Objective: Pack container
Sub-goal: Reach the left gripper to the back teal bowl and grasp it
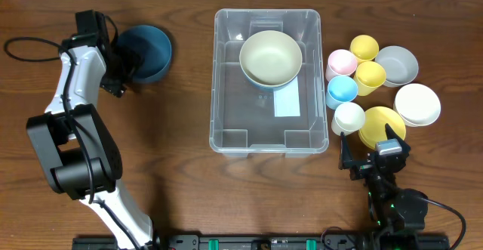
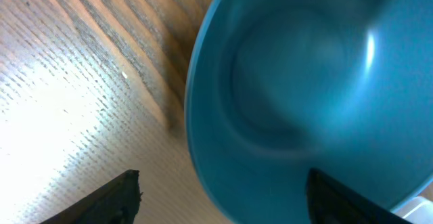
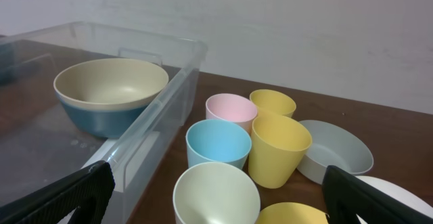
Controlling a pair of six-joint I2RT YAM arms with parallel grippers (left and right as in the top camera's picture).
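Note:
The clear plastic container (image 1: 249, 121) stands mid-table, with a white label on its base. A cream bowl with a blue outside (image 1: 270, 57) sits in its far half and also shows in the right wrist view (image 3: 110, 88). A dark teal bowl (image 1: 149, 50) sits on the table to the left. My left gripper (image 1: 123, 70) is open at that bowl's left rim. In the left wrist view the bowl (image 2: 304, 82) fills the right part of the frame and its rim lies between the open fingers (image 2: 223, 204). My right gripper (image 1: 373, 158) is open and empty, just in front of the cups (image 3: 216, 200).
Right of the container stand a pink cup (image 1: 341, 63), two yellow cups (image 1: 364, 47) (image 1: 370, 76), a blue cup (image 1: 342, 90) and a cream cup (image 1: 349, 117). Beside them lie a yellow bowl (image 1: 383, 125), a grey bowl (image 1: 397, 65) and a white bowl (image 1: 417, 103).

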